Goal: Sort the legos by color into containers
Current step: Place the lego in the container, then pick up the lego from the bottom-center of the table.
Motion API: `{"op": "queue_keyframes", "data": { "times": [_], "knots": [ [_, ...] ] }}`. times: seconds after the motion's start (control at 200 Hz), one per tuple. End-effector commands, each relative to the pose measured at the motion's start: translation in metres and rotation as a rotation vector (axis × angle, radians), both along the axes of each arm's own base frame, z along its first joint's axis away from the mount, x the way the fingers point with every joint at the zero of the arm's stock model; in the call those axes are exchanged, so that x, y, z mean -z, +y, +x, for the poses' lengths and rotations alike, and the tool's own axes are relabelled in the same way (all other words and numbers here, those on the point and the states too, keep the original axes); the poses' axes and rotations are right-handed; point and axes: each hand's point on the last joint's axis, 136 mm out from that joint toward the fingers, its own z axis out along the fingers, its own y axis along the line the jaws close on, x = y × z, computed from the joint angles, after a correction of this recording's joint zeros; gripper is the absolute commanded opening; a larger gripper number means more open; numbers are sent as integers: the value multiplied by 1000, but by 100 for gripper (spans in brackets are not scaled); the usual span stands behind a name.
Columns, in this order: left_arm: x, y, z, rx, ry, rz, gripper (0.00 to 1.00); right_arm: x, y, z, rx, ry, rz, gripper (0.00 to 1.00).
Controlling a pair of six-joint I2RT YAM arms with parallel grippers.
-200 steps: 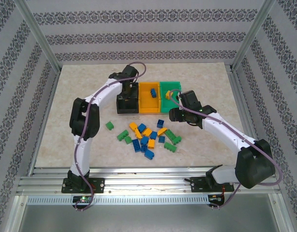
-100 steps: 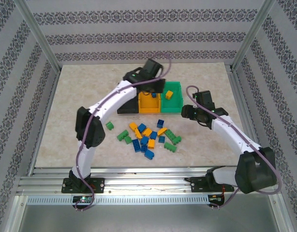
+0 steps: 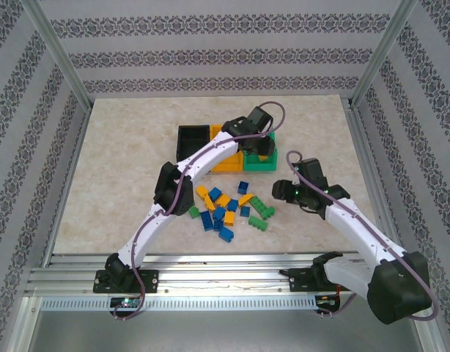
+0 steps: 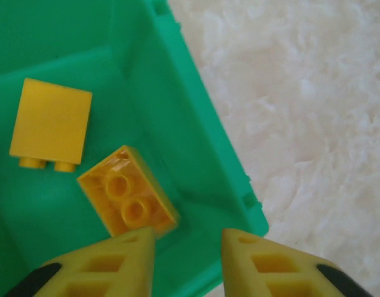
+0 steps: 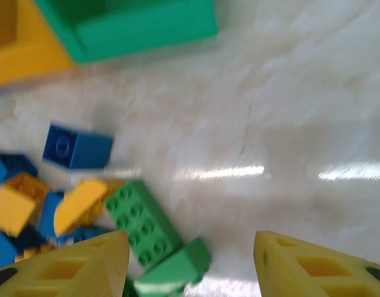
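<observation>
1. Top view: three containers stand in a row mid-tabletop (image 3: 122,161), side by side: the black bin (image 3: 193,136), then the orange bin (image 3: 229,163), then the green bin (image 3: 263,163).
   - The left arm (image 3: 203,158) stretches on a long diagonal from its base and crosses the orange bin, hiding much of it. Its wrist hangs over the green bin.
   - The loose legos (image 3: 225,209) lie in a mixed pile of blue, green and yellow-orange on the near side of the bins. The left arm's elbow covers the pile's left edge.
   - The right arm (image 3: 349,220) is bent, with its wrist low at the right of the pile.
2. Left wrist view: the left pincer (image 4: 187,238) hovers over a corner of the green bin. Its fingers are apart with nothing between them (released).
   - Two yellow bricks lie on the bin floor. The upside-down brick (image 4: 128,201) sits just past the fingertip on the picture's left.
   - The tipped brick (image 4: 51,124) lies on its side, deeper in.
   - The bin wall runs diagonally, with bare tabletop beyond it.
3. Right wrist view (rather blurred): the right pincer (image 5: 187,247) is spread wide and grasps nothing, above the pile's edge.
   - A long green brick (image 5: 143,223) lies near the finger on the picture's left.
   - A dark blue brick (image 5: 75,148) sits farther off.
   - Corners of the green and orange bins show at the top.
</observation>
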Motion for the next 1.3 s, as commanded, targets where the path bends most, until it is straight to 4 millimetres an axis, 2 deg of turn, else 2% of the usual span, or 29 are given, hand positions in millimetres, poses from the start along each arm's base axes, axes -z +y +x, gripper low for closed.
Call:
{"op": "queue_keyframes", "data": {
  "times": [0.0, 0.065, 0.19, 0.305, 0.405, 0.565, 0.635, 0.749, 0.874, 1.084, 1.214, 1.294],
  "knots": [
    [-45, 5, 5, -5, -59, -43, 50, 17, 12, -32, -1, 93, 22, 57],
    [-54, 7, 5, -3, -72, -48, 56, 27, 17, -47, -11, 135, 19, 57],
    [-73, 11, 2, 0, -103, -67, 57, 41, 19, -66, -10, 167, -21, 59],
    [-92, 15, -4, 0, -133, -97, 57, 46, 19, -62, -26, 177, -78, 62],
    [-100, 24, -12, -4, -151, -101, 57, 50, 20, -55, -27, 195, -118, 64],
    [-104, 54, -24, -58, -174, -144, 57, 53, 37, -39, -42, 184, -78, 65],
    [-86, 72, -32, -97, -161, -144, 58, 53, 42, -31, -51, 186, -86, 65],
    [-70, 98, -46, -145, -152, -155, 58, 57, 50, -20, -75, 195, -103, 65],
    [-51, 126, -63, -182, -133, -110, 57, 67, 54, -17, -99, 229, -123, 63],
    [-27, 162, -85, -247, -87, -91, 58, 66, 47, -23, -98, 233, -144, 45],
    [-12, 171, -97, -269, -66, -110, 58, 56, 41, -24, -89, 210, -147, 29],
    [-6, 176, -103, -281, -57, -104, 58, 45, 43, -19, -89, 187, -128, 25]
  ]
}}
